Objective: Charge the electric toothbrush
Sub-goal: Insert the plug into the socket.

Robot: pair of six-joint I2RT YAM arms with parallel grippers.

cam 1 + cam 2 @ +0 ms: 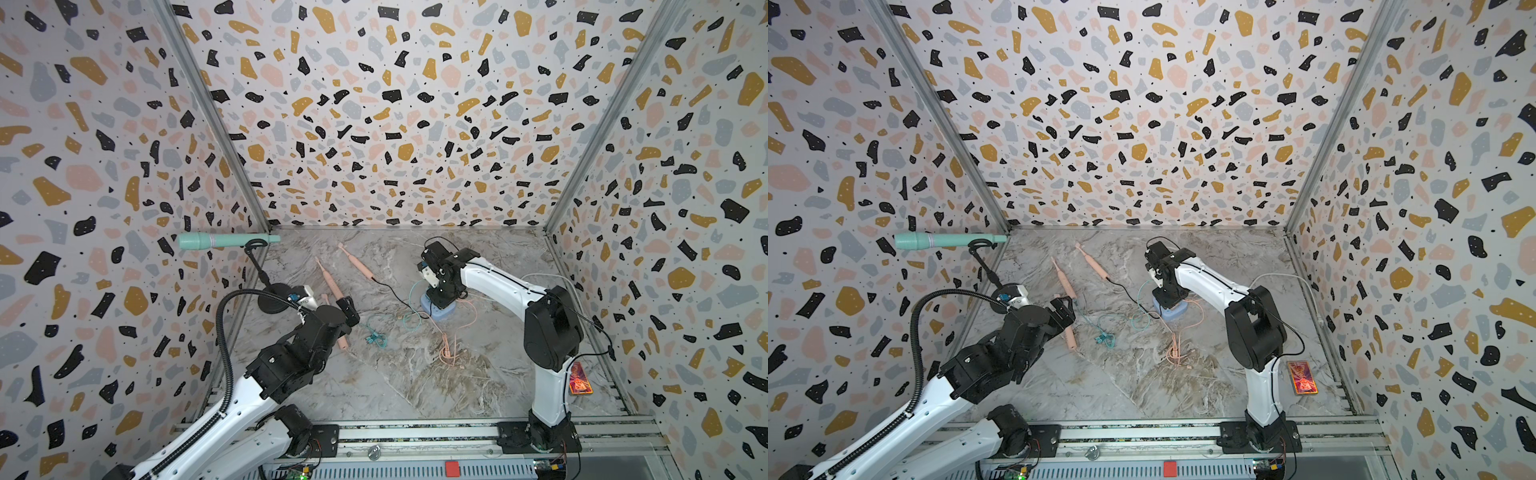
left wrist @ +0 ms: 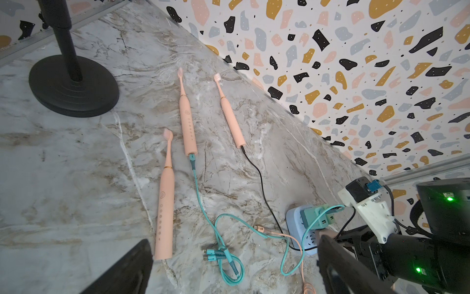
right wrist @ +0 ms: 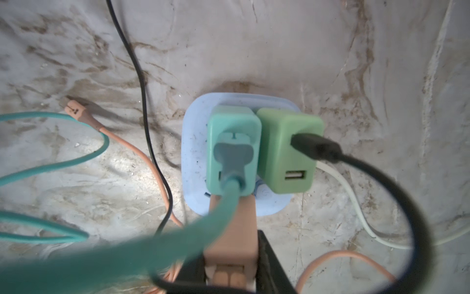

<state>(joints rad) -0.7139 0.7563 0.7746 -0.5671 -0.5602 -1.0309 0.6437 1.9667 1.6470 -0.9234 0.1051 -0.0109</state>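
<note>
Peach plug (image 3: 230, 224) sat clamped in my right gripper (image 3: 229, 264), seemingly seated in the blue power strip (image 3: 193, 142); my left gripper (image 2: 232, 241) gaped wide, the uncabled toothbrush (image 2: 165, 203) just ahead of it.

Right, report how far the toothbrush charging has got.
Done: two toothbrushes are cabled, teal cable and black cable running to adapters in the power strip. In hand: the right gripper grips the peach adapter at the strip. Still to do: the third toothbrush has no cable, the peach cable's free end lies loose, and the left gripper is open.
</note>
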